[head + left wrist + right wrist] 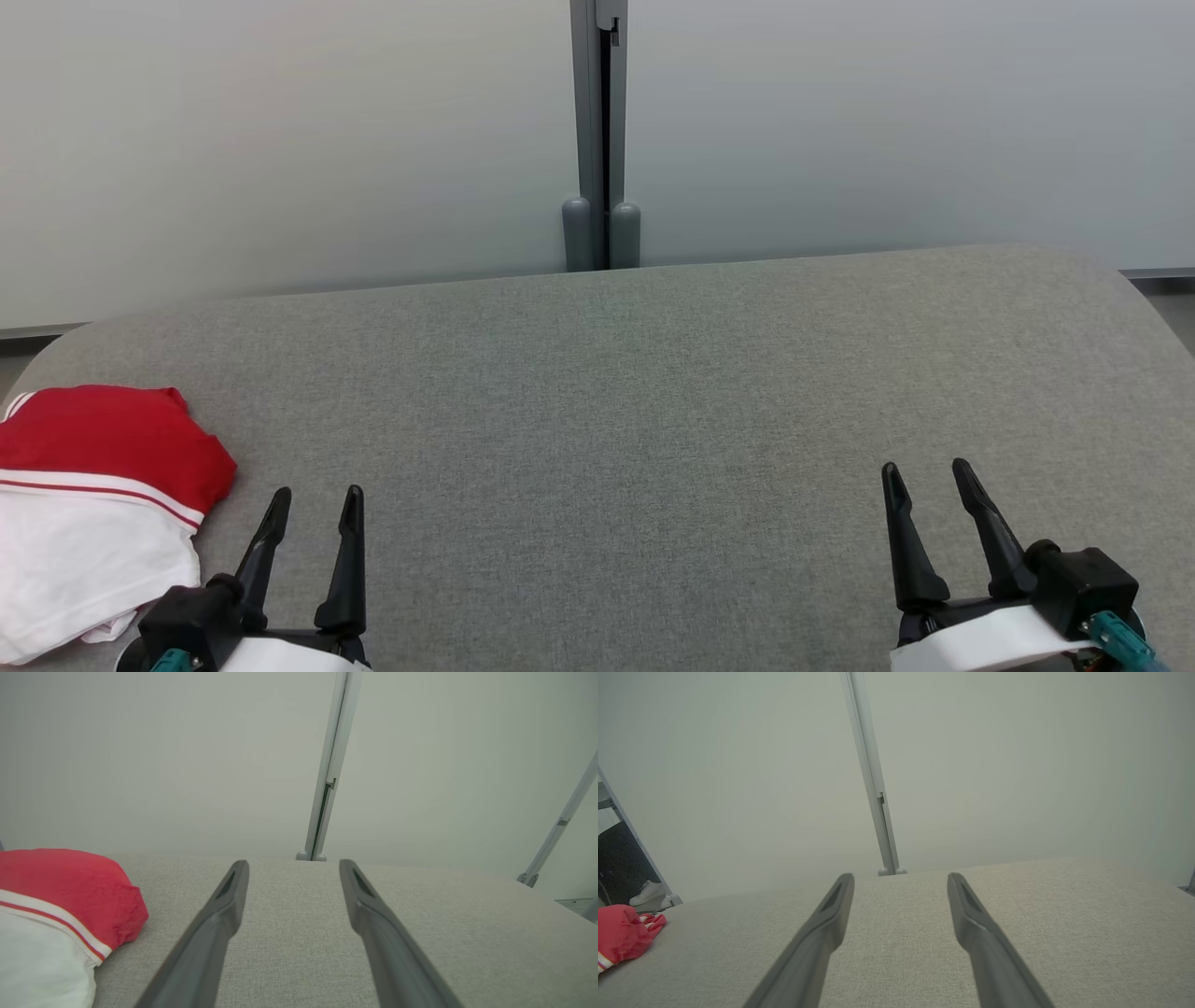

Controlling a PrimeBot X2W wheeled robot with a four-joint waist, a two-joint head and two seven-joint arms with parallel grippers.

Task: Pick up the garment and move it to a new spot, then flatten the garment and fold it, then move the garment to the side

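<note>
The garment (93, 495) is red and white with striped trim, folded into a compact bundle at the left edge of the grey table (616, 392). It also shows at the left of the left wrist view as the garment (56, 905) and far left in the right wrist view as the garment (621, 935). My left gripper (316, 497) stands open just right of the bundle, apart from it, with nothing between its fingers. My right gripper (924, 469) stands open near the table's front right, holding nothing.
Pale partition panels rise behind the table, joined by a grey post (599, 140) with two rounded feet. The table's far corners are rounded. A white shoe (647, 891) stands on the floor beyond the left partition edge.
</note>
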